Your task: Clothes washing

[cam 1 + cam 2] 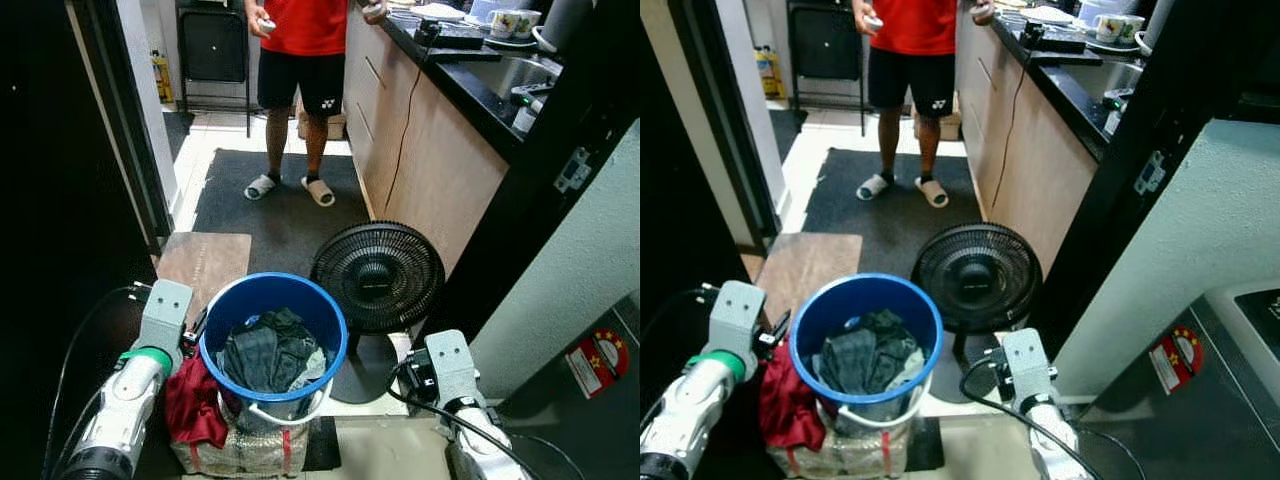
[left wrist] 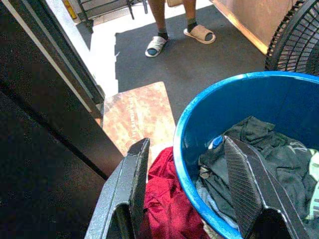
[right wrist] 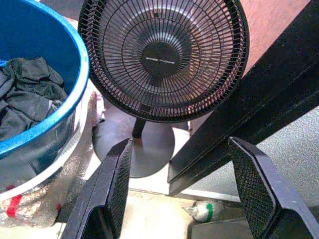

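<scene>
A blue bucket (image 1: 332, 322) holds dark clothes (image 1: 268, 352) and stands on a clear bag on the floor just ahead of me. A red garment (image 1: 193, 405) hangs beside its left side. My left gripper (image 2: 187, 186) is open, with one finger outside the bucket's rim over the red garment and the other over the dark clothes. My right gripper (image 3: 182, 191) is open too, low at the bucket's right, facing the fan.
A black floor fan (image 1: 377, 277) stands right of the bucket. A person in a red shirt (image 1: 300, 60) stands on a dark mat (image 1: 262, 205) beyond. A wooden counter (image 1: 430, 160) runs along the right, and a dark door frame (image 1: 120, 120) stands on the left.
</scene>
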Tool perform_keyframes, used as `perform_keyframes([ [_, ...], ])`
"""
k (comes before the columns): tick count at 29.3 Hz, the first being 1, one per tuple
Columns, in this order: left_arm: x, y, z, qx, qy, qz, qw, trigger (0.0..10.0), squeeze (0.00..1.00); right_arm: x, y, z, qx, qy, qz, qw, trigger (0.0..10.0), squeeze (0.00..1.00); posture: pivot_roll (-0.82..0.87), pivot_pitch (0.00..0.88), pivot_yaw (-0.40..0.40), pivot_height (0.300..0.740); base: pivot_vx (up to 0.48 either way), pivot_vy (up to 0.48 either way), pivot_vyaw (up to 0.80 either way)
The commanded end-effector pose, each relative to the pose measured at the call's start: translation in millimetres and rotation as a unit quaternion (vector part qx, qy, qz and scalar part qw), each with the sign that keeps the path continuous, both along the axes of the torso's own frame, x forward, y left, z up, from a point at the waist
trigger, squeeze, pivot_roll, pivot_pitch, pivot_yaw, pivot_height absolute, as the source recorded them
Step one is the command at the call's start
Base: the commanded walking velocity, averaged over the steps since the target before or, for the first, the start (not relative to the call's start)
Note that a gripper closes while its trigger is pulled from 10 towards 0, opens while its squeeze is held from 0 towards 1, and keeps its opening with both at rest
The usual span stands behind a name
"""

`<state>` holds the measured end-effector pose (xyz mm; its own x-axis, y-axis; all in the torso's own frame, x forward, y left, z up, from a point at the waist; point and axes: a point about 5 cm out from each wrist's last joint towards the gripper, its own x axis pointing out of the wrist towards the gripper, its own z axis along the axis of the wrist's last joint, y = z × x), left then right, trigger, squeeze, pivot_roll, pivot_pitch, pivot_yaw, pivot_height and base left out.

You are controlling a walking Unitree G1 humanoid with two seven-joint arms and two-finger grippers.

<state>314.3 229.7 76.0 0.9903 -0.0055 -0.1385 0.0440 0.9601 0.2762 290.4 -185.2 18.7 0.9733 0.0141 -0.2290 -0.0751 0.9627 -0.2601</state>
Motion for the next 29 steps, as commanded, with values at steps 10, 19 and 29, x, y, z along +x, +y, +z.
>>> perform_keyframes([
  [10,-6.7,-1.7,-6.0,0.02,0.009,-0.013,1.0,10.0,0.0,-1.1,4.4,-0.4,0.015,-0.003,-0.004,1.0,10.0,0.0,0.02,0.007,0.004,0.74,0.0,0.0,0.0],
  [19,-6.4,16.2,4.4,0.051,-0.01,0.002,0.999,10.0,0.0,-1.1,4.6,0.5,0.017,-0.006,-0.007,1.0,10.0,0.0,0.02,0.011,0.005,0.74,0.0,0.0,0.0],
  [29,1.8,58.5,26.3,0.091,-0.032,0.084,0.992,10.0,0.0,-1.5,6.0,0.0,0.017,-0.004,-0.003,1.0,10.0,0.0,0.02,0.009,-0.001,0.74,0.0,0.0,0.0],
])
